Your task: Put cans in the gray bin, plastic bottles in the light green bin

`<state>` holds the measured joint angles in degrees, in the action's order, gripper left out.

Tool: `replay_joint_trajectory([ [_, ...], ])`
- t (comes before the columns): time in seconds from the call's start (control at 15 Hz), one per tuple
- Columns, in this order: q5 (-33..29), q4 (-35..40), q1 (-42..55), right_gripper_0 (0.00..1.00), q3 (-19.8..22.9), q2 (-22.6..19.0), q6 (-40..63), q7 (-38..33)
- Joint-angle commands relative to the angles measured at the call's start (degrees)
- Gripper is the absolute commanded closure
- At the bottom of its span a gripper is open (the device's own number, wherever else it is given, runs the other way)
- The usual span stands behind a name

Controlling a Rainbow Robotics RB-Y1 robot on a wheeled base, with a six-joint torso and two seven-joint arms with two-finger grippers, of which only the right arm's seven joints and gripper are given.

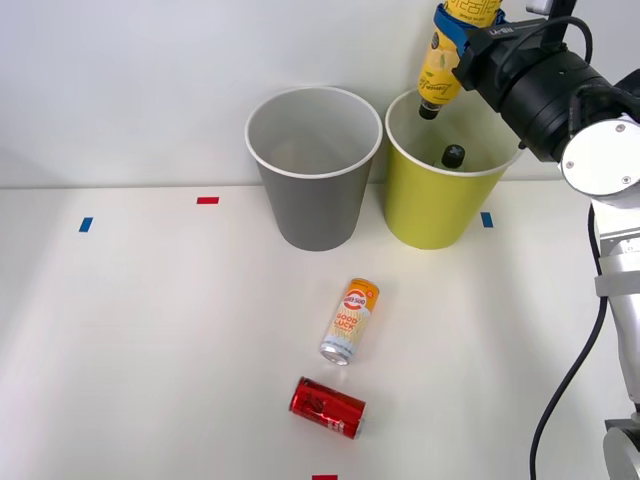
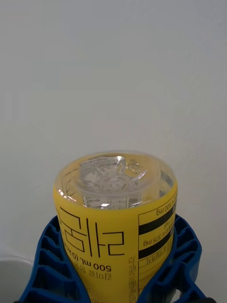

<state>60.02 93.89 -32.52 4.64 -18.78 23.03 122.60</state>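
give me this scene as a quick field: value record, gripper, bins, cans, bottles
right gripper: shut on the yellow bottle, above the light green bin
yellow bottle: held cap down, black cap over the bin's opening
light green bin: upright, right of the gray bin, a second bottle's black cap showing inside
gray bin: upright, nothing visible inside
orange-and-white can: lying on the table in front of the bins
red can: lying on the table, nearer the robot than the orange-and-white can
cans binned: none yet
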Motion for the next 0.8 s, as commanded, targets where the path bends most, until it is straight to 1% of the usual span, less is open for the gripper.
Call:
replay_joint_trajectory([
  [0.07,-0.2,-2.1,-1.3,1.0,0.0,0.2,-0.2,0.4],
  [0.2,-0.1,-2.1,-1.3,1.0,-0.1,0.2,-0.2,0.4],
  [0.27,0.3,-2.1,-1.2,0.53,0.0,0.2,-0.2,0.5],
  [0.33,0.9,-2.0,-1.1,0.14,-0.1,0.1,-0.2,0.5],
  [0.4,2.4,-2.1,-1.0,0.0,-0.1,0.1,-0.2,0.8],
  [0.67,3.0,0.8,0.4,0.0,-0.1,-0.4,-0.2,1.9],
  [0.8,5.9,2.3,2.0,0.0,-0.6,-0.9,-0.3,2.2],
])
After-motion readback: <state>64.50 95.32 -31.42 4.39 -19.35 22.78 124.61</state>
